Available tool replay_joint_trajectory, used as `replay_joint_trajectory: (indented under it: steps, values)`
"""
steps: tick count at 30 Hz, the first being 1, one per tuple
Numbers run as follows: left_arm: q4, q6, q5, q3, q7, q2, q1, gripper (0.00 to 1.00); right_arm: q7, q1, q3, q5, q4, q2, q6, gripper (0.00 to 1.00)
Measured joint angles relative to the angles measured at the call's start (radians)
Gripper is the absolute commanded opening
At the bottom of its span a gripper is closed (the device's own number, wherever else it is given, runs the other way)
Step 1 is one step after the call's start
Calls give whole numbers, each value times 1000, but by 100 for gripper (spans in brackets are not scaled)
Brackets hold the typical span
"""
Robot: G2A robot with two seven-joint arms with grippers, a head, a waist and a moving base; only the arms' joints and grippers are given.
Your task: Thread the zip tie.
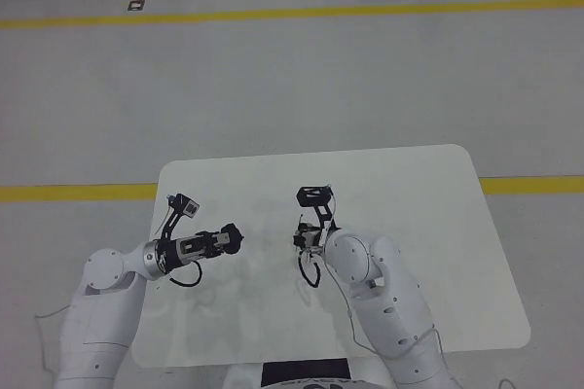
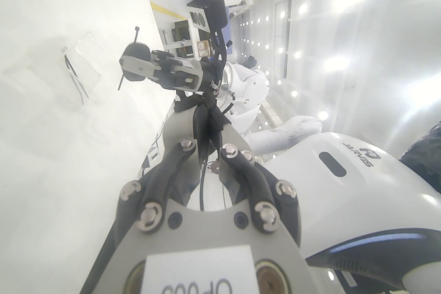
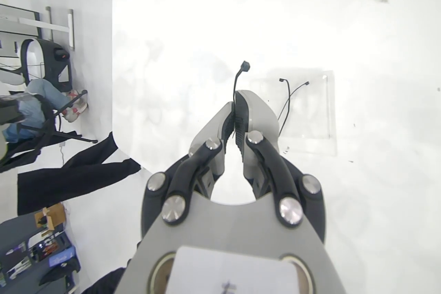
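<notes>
My right gripper (image 3: 236, 102) is shut on a black zip tie (image 3: 237, 80). The strap sticks out past the fingertips and ends in its small square head. Seen from the left wrist, that same right gripper (image 2: 132, 62) holds the zip tie (image 2: 136, 34) upright above the table, with strap showing on both sides of the fingers. My left gripper (image 2: 206, 114) is shut a short way from it, with a black strap visible between its fingers. From above, the left gripper (image 1: 236, 236) and right gripper (image 1: 304, 236) face each other over the white table (image 1: 419, 194), apart.
A clear flat tray (image 3: 310, 109) lies on the table beyond the right gripper, with two more black zip ties (image 3: 287, 99) in it. It also appears as the clear tray (image 2: 84, 64) in the left wrist view. The table's edges border grey floor.
</notes>
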Motion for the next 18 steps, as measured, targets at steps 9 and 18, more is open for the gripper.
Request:
replay_joint_trajectory:
  steps: [9, 18]
  values:
    - [0, 0, 0, 0, 0, 0, 0, 0, -278, -109, -26, 13, -167, 14, -53, 0]
    - [0, 0, 0, 0, 0, 0, 0, 0, -523, -184, -86, -58, -175, 28, -145, 0]
